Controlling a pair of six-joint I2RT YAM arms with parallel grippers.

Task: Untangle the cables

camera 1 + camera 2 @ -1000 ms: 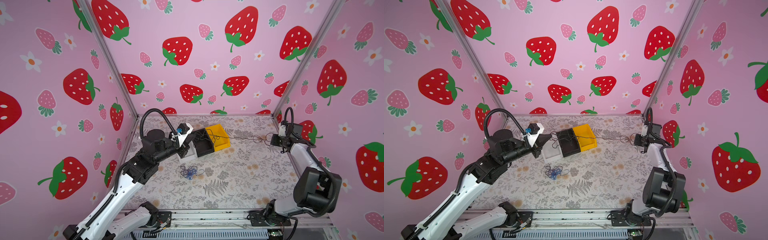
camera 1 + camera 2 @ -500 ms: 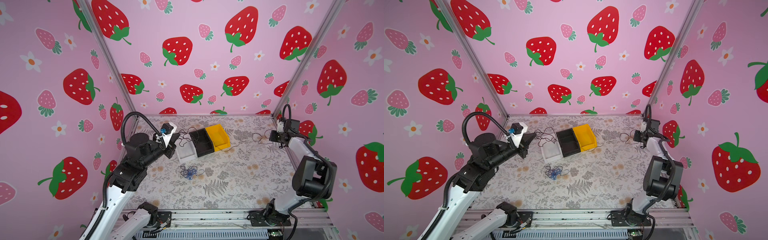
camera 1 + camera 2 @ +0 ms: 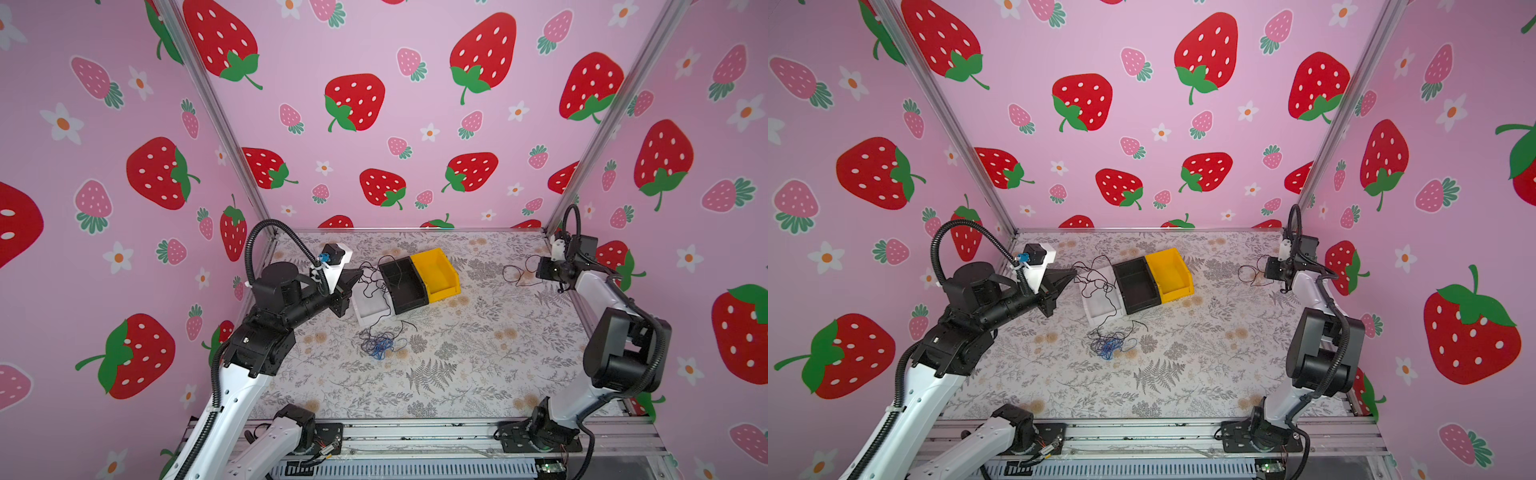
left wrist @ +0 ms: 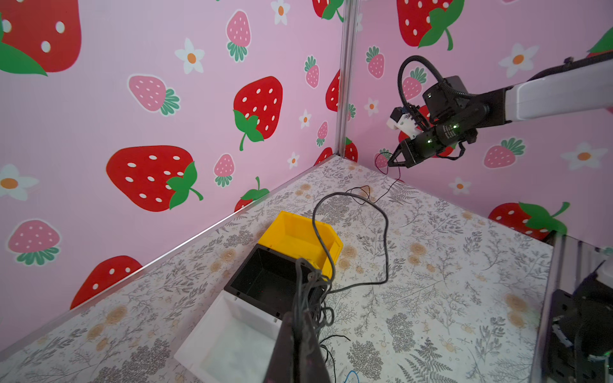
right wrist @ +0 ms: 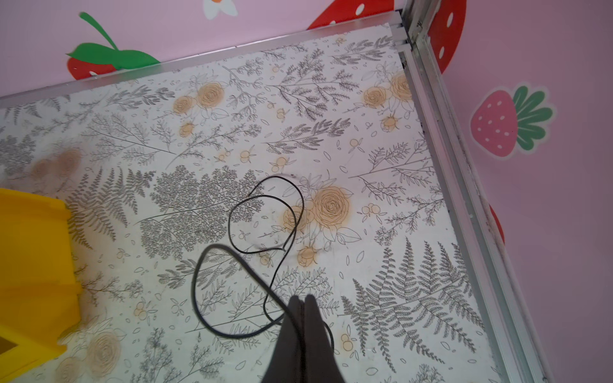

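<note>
two arms stand on the front rail [image 3: 415, 434]: the left arm [image 3: 237, 395] and the right arm [image 3: 619, 353]. one floral table [image 3: 478, 365] carries everything else.

nearest on the table lies one loose knot of cables [image 3: 380, 345]. it has blue strands at the centre and dark ones around them. the strands cannot be counted. the knot sits just in front of the bins and apart from both grippers. thin black strands run from it up toward the white bin.

behind it are three bins in one slanted row, each touching the next: one white bin [image 3: 370, 309], one black bin [image 3: 405, 286] and one yellow bin [image 3: 436, 272]. black wire lies across the white bin and over the black bin's rim.

the left gripper [image 3: 358, 275] hovers beside and above the white bin. its fingers [image 4: 282, 351] are pressed together on a bunch of black cable [image 4: 310, 285].

farthest, near the back right corner and well apart from the bins, is the right gripper [image 3: 539, 269]. its fingers [image 5: 315, 331] are closed tight on one black cable [image 5: 230, 228], whose loops rest on the table below. whether that wire joins the left bunch cannot be told.
</note>
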